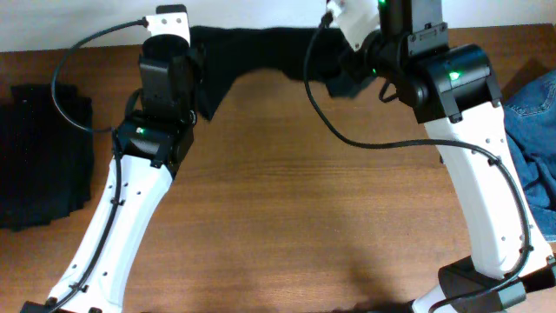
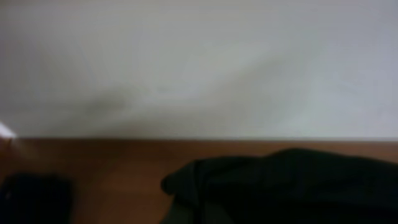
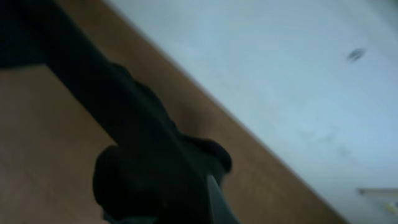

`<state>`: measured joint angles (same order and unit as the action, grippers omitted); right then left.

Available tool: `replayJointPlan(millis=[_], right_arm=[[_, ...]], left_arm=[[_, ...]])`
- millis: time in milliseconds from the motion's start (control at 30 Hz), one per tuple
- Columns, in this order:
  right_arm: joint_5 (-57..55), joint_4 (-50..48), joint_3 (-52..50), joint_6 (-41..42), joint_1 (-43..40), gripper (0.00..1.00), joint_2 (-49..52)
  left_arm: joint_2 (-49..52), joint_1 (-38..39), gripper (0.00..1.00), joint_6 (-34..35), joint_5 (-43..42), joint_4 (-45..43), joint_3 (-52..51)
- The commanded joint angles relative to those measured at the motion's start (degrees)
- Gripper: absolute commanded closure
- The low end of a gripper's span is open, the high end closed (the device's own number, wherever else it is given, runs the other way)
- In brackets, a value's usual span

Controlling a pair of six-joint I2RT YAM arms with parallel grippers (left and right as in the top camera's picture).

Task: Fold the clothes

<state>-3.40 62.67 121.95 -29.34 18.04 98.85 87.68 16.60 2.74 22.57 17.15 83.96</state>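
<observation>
Along the far edge of a brown wooden table [image 1: 304, 191], seen from overhead, a black garment [image 1: 261, 48] is hanging stretched between two white-and-black robot arms, its middle sagging slightly and one end drooping down beside the left arm. At that end the left gripper [image 1: 178, 35] is reaching toward the pale wall [image 2: 199, 62] behind the table. Its fingers are sitting outside its own blurred camera view, which is showing only dark cloth bunching low on the right. They are pressing together, and the overhead view suggests they are pinching the garment's left end. Near the far right the right gripper [image 1: 340, 69] is meeting the other end of the garment. Its fingers are clamping together on a thick wad of the black fabric, which is running diagonally from the upper left to the bottom centre of its wrist camera view. At the table's left edge a stack of folded black clothes [image 1: 43, 156] is lying flat, well apart from the arms. At the right edge blue denim [image 1: 534, 130] is lying crumpled, partly running out of view.
</observation>
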Motion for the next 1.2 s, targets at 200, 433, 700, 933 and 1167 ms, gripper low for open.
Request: replayJointPlan(millis=[200,433,700,933,1167], right_arm=[[6.5,15.8,0.9,-0.2,-0.5,0.96,-0.2],[20.7,27.6,0.9,-0.2,-0.5,0.96,-0.1],[25.3,29.9,-3.8,-0.2,-0.4,0.96,0.0],[25.3,16.2,-16.0,-0.2,-0.4,0.96,0.0],[23.2,-2.1,-29.5,-0.2,-0.4,0.96,0.0]], left_arm=[[-7.5,2.0,0.99,0.9,2.3,12.5,0.5],[-10.6,4.4,0.99,6.4,-3.2,28.1,0.5],[-10.4,4.7,0.99,12.3,-9.8,34.9,0.5],[-10.4,4.7,1.00,12.3,-9.7,34.4,0.5],[-10.4,4.7,0.99,12.3,-9.7,34.4,0.5]])
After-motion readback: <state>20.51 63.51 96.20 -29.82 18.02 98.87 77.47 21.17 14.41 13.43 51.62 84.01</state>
